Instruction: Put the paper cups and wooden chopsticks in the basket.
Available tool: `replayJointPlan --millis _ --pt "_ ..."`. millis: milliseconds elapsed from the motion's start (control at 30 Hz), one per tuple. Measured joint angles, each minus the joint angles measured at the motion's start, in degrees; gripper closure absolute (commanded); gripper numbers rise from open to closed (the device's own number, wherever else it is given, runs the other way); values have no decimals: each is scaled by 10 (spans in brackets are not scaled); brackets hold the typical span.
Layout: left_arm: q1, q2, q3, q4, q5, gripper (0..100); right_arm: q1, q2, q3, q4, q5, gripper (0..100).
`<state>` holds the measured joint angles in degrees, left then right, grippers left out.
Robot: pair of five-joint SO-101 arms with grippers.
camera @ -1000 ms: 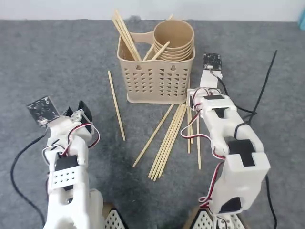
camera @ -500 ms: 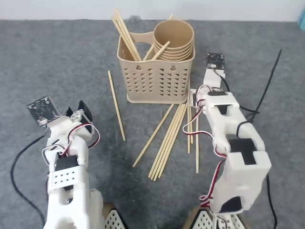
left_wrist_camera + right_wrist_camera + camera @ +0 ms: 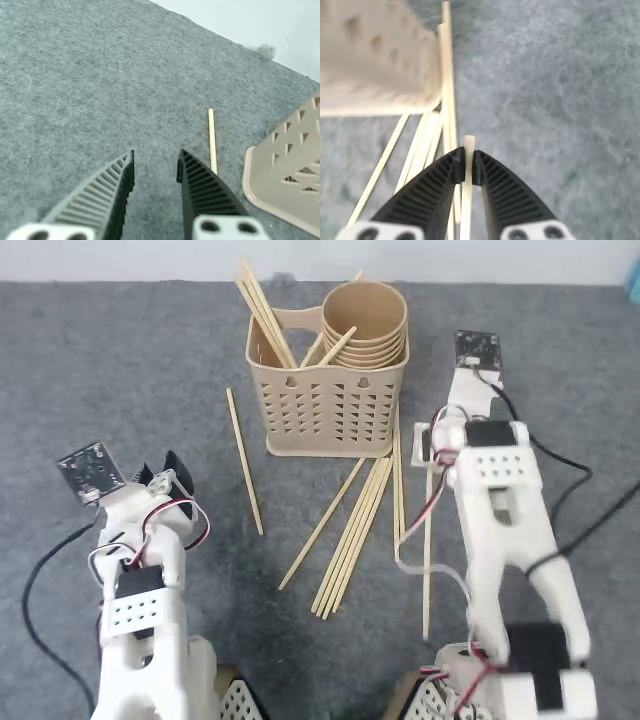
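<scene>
A beige basket (image 3: 330, 415) stands at the back of the grey mat and holds a stack of paper cups (image 3: 365, 310) and a few wooden chopsticks (image 3: 262, 305). My right gripper (image 3: 468, 152) is shut on one chopstick (image 3: 468, 142) beside the basket's (image 3: 380, 60) right side. In the high view that chopstick (image 3: 427, 560) runs toward the camera beside the right arm from the gripper (image 3: 430, 453). Several loose chopsticks (image 3: 352, 530) lie fanned in front of the basket. A single chopstick (image 3: 244, 460) lies to its left. My left gripper (image 3: 156, 155) is open over bare mat, short of that chopstick (image 3: 212, 142).
The grey felt mat (image 3: 120, 370) covers the whole table. Cables (image 3: 555, 430) trail along the right arm's side. A white wall edge runs along the back. Open mat lies left of the basket (image 3: 285, 175) and at the far right.
The right arm has shifted right and risen, drawing its held chopstick away from the fanned pile. The left arm has kept still.
</scene>
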<state>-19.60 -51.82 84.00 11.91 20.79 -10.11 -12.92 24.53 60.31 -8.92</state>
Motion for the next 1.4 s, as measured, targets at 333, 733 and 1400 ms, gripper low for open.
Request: replayJointPlan --millis 333,733,1400 --pt "0 0 0 0 0 866 -57 -305 188 3 0 992" --pt "0 0 0 0 0 866 -78 -505 214 -259 0 992" --pt "0 0 0 0 0 866 -211 -221 -54 -673 58 991"
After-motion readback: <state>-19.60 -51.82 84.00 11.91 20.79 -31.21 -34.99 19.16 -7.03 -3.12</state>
